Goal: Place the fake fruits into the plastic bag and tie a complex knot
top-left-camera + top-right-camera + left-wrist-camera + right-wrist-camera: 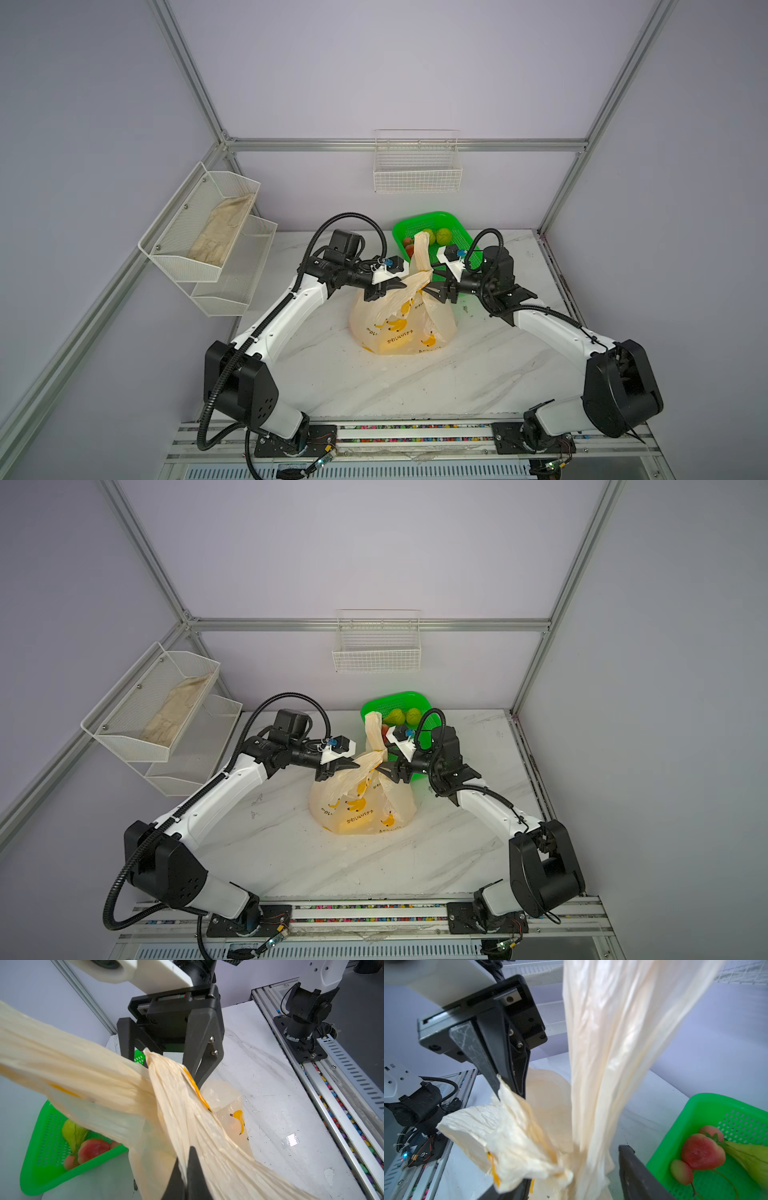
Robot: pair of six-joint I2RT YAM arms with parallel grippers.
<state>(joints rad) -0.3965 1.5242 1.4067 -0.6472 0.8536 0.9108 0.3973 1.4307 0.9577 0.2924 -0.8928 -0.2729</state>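
The cream-peach plastic bag (pixel 399 328) (pixel 361 810), printed with yellow bananas, stands on the marble table. My left gripper (pixel 400 286) (pixel 187 1160) is shut on one handle strip of the bag (pixel 207 1126). My right gripper (pixel 432 289) (pixel 571 1169) is open, its fingers either side of the bunched handle strips (pixel 591 1126). One strip (pixel 419 253) rises upright from a bunched twist (pixel 425 275) between the grippers; whether it is a tied knot I cannot tell. Behind the bag, fake fruits lie in the green basket (pixel 453 226): green pears (pixel 444 236) (pixel 397 717) and smooth red fruits (pixel 702 1154) (pixel 93 1149).
A white wire basket (pixel 417 166) hangs on the back wall. White mesh shelves (pixel 208 232) on the left wall hold a beige cloth. An aluminium rail (pixel 415 432) carrying both arm bases runs along the table's front edge.
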